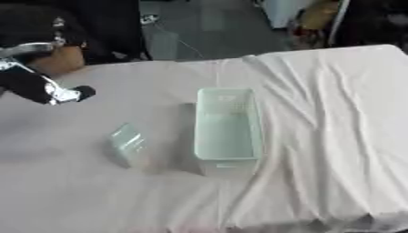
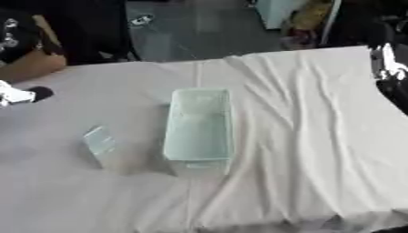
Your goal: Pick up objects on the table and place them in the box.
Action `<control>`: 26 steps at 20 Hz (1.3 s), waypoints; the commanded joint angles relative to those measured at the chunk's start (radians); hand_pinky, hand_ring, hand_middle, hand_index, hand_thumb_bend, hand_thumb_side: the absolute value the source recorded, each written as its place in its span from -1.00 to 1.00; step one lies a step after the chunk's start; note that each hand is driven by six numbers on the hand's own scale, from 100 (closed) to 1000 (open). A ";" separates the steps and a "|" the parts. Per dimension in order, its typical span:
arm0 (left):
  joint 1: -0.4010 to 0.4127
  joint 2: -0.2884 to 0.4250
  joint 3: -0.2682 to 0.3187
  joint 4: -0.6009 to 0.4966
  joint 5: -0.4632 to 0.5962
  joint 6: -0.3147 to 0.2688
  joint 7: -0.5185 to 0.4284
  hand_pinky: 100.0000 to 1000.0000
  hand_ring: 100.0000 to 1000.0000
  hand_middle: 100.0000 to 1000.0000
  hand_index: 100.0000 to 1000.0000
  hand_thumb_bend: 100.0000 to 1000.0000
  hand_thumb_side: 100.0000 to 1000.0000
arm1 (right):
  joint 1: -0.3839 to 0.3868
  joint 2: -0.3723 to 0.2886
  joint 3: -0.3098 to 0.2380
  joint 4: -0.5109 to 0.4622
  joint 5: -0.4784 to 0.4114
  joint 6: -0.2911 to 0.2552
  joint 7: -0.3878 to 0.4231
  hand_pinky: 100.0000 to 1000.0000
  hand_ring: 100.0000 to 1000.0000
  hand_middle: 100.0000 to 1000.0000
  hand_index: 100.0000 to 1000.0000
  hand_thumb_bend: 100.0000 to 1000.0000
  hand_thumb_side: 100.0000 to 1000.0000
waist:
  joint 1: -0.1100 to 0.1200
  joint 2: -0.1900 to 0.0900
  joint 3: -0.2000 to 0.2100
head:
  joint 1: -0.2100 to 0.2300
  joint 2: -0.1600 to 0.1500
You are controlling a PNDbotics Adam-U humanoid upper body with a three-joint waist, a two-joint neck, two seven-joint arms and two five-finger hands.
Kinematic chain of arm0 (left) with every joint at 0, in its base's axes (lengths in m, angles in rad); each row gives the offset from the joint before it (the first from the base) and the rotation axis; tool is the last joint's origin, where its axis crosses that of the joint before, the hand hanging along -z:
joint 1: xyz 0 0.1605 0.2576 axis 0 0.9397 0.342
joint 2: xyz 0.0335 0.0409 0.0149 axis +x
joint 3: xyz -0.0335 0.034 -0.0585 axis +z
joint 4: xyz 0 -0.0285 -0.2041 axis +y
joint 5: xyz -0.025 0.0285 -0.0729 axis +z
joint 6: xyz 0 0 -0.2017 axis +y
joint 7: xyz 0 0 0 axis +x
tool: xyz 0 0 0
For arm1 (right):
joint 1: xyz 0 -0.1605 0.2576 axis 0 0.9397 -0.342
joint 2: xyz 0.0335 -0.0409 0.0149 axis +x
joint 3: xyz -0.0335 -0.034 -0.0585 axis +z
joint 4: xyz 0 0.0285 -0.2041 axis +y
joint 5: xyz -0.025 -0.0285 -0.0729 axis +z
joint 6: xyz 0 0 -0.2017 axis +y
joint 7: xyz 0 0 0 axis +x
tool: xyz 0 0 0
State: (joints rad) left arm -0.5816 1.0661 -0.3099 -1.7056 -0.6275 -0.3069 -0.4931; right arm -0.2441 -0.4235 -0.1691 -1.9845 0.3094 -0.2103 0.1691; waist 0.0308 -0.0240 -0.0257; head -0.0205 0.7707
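Note:
A pale green see-through box (image 1: 228, 127) stands open-topped in the middle of the white-clothed table, long side running away from me. I can make out nothing inside it. To its left lies a small pale green see-through object (image 1: 127, 144), tilted on the cloth. My left hand (image 1: 78, 93) hangs over the table's far left, well apart from both; its black and silver fingers show, one with a dark rounded tip. At the right edge of the right eye view a black and silver part of my right hand (image 2: 389, 68) shows, far from the box.
The white cloth (image 1: 318, 118) is heavily wrinkled on the right half and smoother on the left. The table's far edge (image 1: 183, 61) borders a dark floor with clutter beyond.

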 commanded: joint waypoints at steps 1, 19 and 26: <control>-0.010 0.002 -0.011 0.036 -0.040 -0.043 0.021 0.92 0.65 0.32 0.76 0.91 0.48 | -0.007 -0.031 -0.002 -0.015 -0.008 0.001 0.003 0.33 0.75 0.96 1.00 -1.00 0.33 | -0.002 -0.005 0.000 | -0.010 -0.001; -0.017 -0.050 -0.145 0.098 -0.115 -0.183 -0.082 1.00 0.74 0.49 0.91 0.25 -0.53 | -0.010 -0.036 -0.002 -0.015 -0.013 0.000 0.009 0.33 0.75 0.96 1.00 -1.00 0.33 | 0.000 -0.002 -0.005 | -0.027 -0.001; -0.025 -0.057 -0.160 0.098 -0.110 -0.197 -0.119 1.00 0.74 0.50 0.92 0.30 -0.48 | -0.013 -0.038 -0.001 -0.015 -0.015 -0.001 0.010 0.34 0.75 0.96 1.00 -1.00 0.33 | 0.003 -0.003 -0.006 | -0.029 -0.002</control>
State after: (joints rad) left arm -0.5878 0.9960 -0.4760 -1.6032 -0.7367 -0.4914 -0.5952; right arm -0.2443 -0.4317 -0.1684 -1.9845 0.3002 -0.2108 0.1772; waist 0.0332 -0.0177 -0.0310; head -0.0367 0.7707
